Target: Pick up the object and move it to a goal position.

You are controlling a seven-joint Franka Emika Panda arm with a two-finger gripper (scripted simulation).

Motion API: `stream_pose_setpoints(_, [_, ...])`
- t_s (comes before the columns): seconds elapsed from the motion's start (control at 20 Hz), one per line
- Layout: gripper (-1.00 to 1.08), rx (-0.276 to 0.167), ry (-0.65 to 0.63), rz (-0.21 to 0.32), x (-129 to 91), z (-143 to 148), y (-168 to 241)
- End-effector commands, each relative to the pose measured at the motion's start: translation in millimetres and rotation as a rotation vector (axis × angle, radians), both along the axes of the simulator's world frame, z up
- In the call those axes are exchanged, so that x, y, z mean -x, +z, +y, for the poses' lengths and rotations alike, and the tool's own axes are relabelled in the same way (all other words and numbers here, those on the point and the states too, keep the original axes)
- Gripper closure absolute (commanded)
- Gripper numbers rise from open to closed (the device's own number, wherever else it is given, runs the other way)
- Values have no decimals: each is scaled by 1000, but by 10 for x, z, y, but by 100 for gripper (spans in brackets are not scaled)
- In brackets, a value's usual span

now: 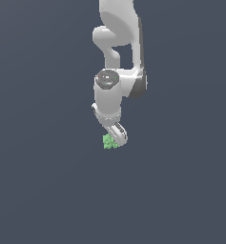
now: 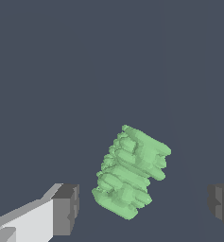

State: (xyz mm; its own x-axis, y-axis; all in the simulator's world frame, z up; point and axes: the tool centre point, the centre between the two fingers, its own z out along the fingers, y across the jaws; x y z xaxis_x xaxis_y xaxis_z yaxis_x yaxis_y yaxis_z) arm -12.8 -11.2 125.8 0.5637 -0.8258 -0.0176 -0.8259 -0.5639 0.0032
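The object (image 1: pixel 108 142) is a small light-green knobbly clump lying on the dark grey floor, just under the white arm's hand. In the wrist view the object (image 2: pixel 131 171) lies tilted between the two dark grey fingers, with a gap showing on each side of it. The gripper (image 2: pixel 144 206) is open and straddles the object; one fingertip (image 2: pixel 66 209) stands close to the clump and the other (image 2: pixel 222 204) farther off at the picture's edge. In the exterior view the gripper (image 1: pixel 116 137) hangs low, tilted, and partly covers the object.
The white Panda arm (image 1: pixel 115 57) comes down from the exterior view's top middle. Around it there is only plain dark grey floor (image 1: pixel 47 181), with no other objects, edges or marker in sight.
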Motion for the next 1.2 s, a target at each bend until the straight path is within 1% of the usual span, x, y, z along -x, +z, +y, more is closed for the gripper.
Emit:
stream_pose_setpoints(0.0, [-92, 2, -68, -1, 9, 11, -29])
stream_pose_setpoints(0.6, [-92, 11, -366, -6, 53, 56, -150])
stream_pose_setpoints(0.9, [-92, 14, -455, -8, 66, 67, -185])
stream_pose_setpoints(1.15, [-92, 15, -493, -9, 72, 71, -199])
